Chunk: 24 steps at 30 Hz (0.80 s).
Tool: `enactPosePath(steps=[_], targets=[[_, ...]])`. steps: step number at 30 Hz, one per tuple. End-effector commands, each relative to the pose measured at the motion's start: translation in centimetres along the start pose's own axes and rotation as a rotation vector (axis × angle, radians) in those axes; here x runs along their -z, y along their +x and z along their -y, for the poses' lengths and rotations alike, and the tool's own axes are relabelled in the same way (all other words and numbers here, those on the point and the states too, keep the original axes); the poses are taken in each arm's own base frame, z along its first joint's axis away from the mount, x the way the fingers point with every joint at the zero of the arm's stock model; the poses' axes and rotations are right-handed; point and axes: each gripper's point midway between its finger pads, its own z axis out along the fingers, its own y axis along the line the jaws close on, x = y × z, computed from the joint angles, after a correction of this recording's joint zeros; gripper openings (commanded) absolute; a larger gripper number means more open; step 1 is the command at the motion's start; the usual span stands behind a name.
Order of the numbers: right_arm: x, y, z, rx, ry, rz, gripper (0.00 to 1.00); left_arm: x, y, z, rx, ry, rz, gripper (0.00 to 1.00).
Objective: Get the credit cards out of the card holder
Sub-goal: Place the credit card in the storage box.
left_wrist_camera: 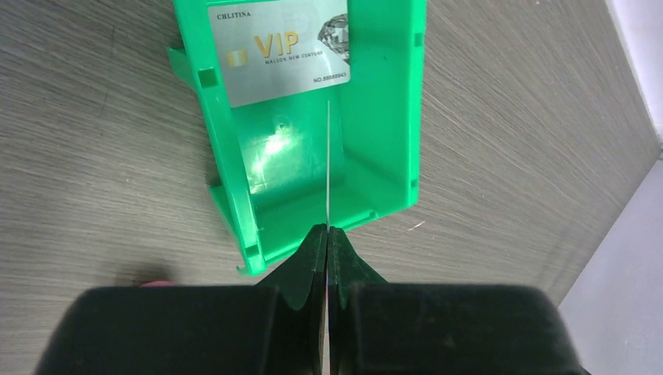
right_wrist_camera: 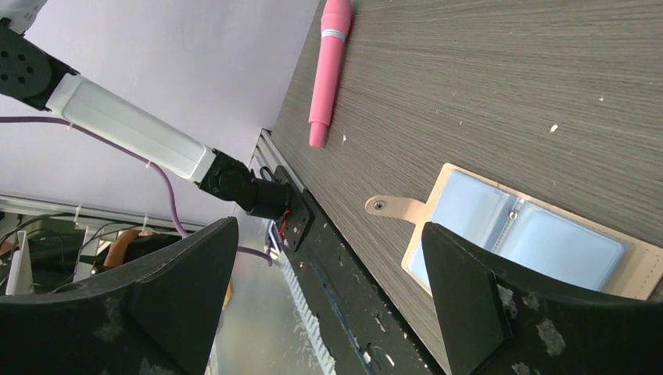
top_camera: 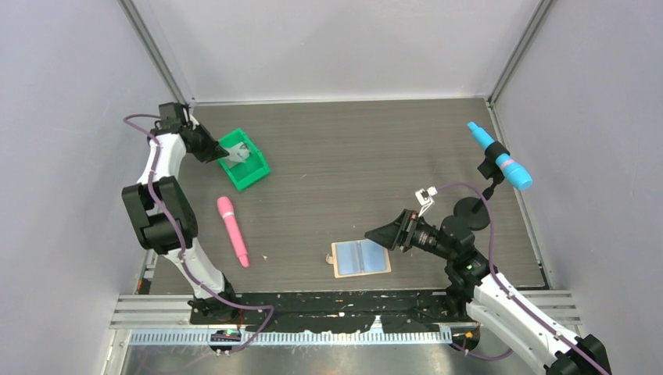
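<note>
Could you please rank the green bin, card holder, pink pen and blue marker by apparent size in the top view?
1. card holder and green bin: about alike in area.
2. blue marker: seems raised on a stand, nearer the camera, so unsure against the pen.
3. pink pen.

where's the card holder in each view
top external: card holder lies open, bottom centre
left wrist: not in it
right wrist: card holder at lower right, strap tab pointing left
shared landmark: pink pen, left of the holder in both views that show it
</note>
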Motion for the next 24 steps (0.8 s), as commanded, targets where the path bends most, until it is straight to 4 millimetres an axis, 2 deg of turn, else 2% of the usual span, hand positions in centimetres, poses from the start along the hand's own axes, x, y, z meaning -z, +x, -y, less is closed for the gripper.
enactPosePath(steps=[1,9,24], targets=[[-0.2,-2.1,-1.8,0.082,-0.017,0.05,0.95,-0.5,-2.6,0.7,-0.033,0.02,0.06,0.0],[-0.9,-2.6,-0.4,0.091,0.052,0.051,0.96,-2.8,-3.6,0.5,-0.035,0.031,0.056,0.0],[-1.9,-2.9,0.4,0.097,0.083,0.027,0.95,-3.9,-5.2,0.1,-0.043,0.037,0.098,0.0]])
